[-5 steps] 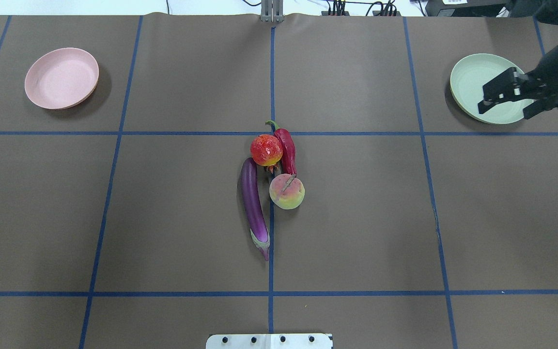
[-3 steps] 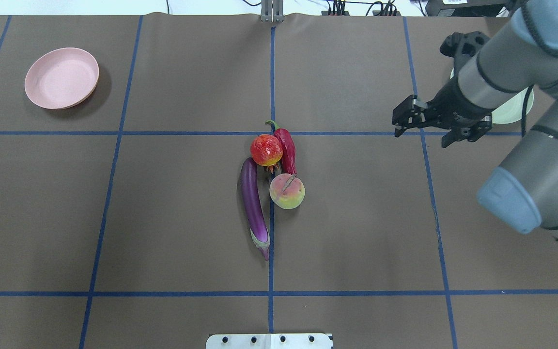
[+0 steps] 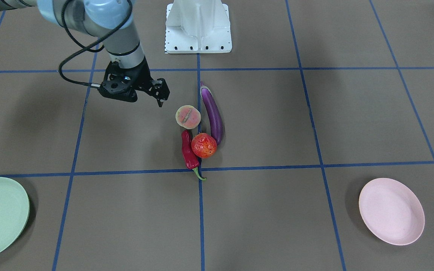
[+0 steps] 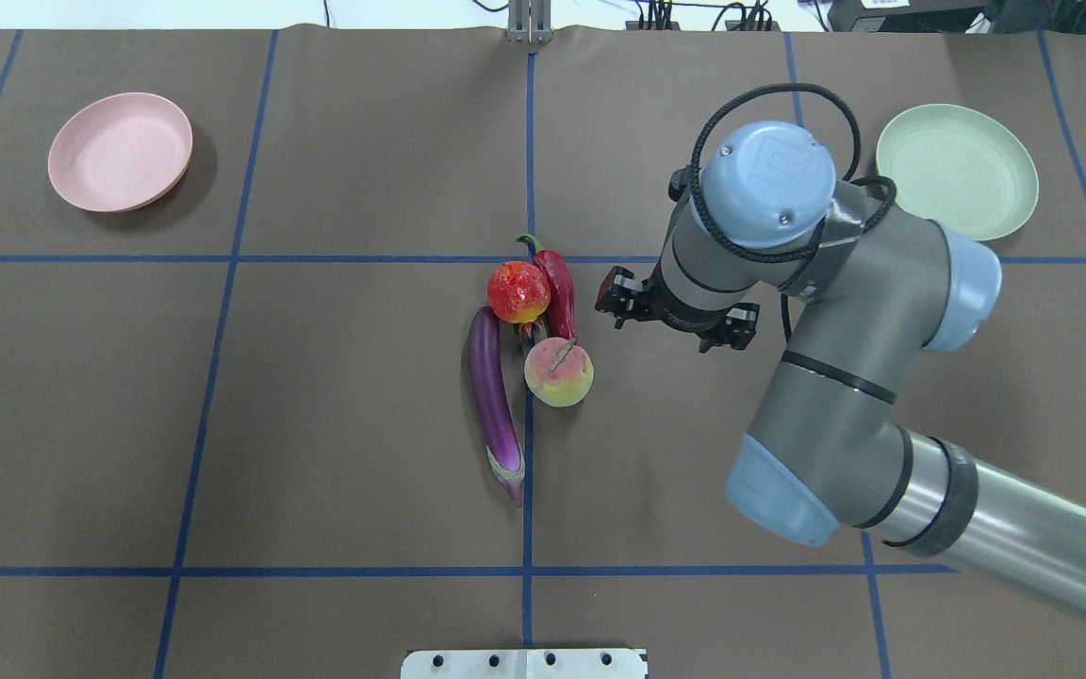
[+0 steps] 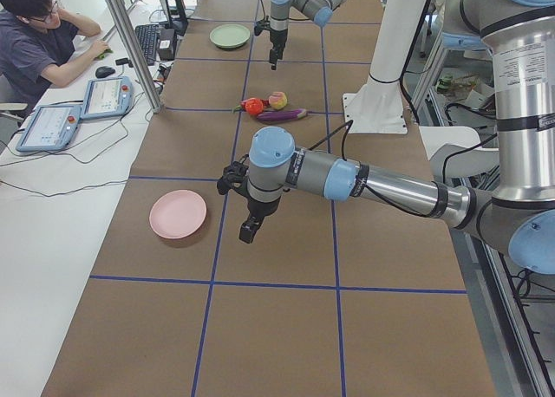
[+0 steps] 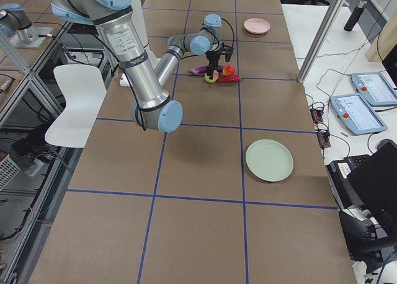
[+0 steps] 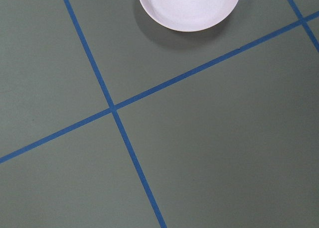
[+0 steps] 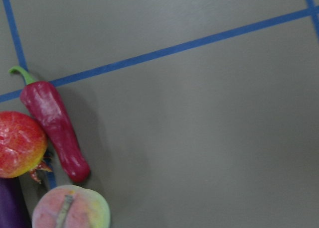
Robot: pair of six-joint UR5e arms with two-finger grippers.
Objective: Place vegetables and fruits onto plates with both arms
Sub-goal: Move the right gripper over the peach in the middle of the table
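Right gripper [image 4: 673,322], jaws spread, empty: now off mint plate [image 4: 958,170] (far right corner), at table [image 4: 317,424] centre just beside peach [image 4: 558,372] and chili [image 4: 562,288]; pickup likely next. Left gripper [image 5: 250,231] near pink plate [image 5: 178,214], jaw state untellable.

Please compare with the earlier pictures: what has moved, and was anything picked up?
The right arm's black gripper moved from over the pale mint green round plate toward the table centre. It now hangs open near the wrinkled red chili pepper, holding nothing. No fruit, vegetable or plate shifted.
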